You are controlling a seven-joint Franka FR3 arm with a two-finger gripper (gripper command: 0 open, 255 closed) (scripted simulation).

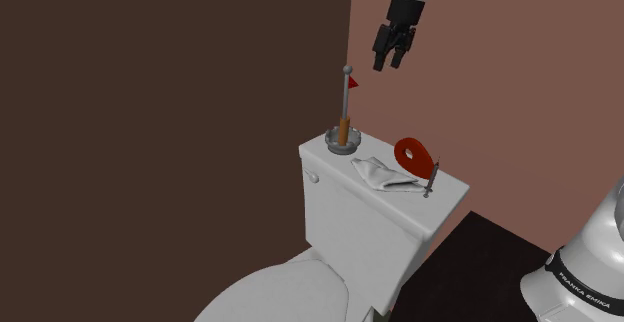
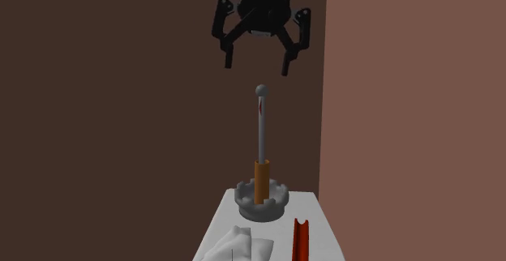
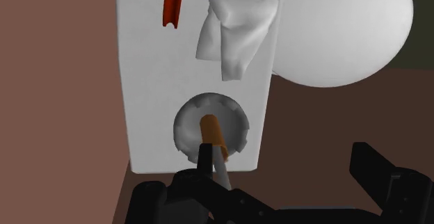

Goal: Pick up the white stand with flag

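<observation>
The stand with flag (image 1: pixel 342 147) is a grey toothed round base with an orange sleeve, a thin grey pole topped by a ball, and a small red flag (image 1: pixel 353 83). It stands upright at the far end of the white toilet tank lid (image 1: pixel 452 188). My gripper (image 1: pixel 390 63) hangs open in the air above and slightly to the shoulder view's right of the pole top, touching nothing. In the second exterior view the gripper (image 2: pixel 257 63) is spread wide just over the stand's (image 2: pixel 262 198) ball. The wrist view looks down on the stand (image 3: pixel 211 125) near the gripper (image 3: pixel 278 188).
A crumpled white cloth (image 1: pixel 385 174) and a red ring (image 1: pixel 414 156) lie on the tank lid beside the stand, with a small thin pin (image 1: pixel 430 182) at the lid's edge. The toilet bowl (image 1: pixel 280 290) sits below. A pinkish wall (image 1: pixel 500 90) stands close behind the tank.
</observation>
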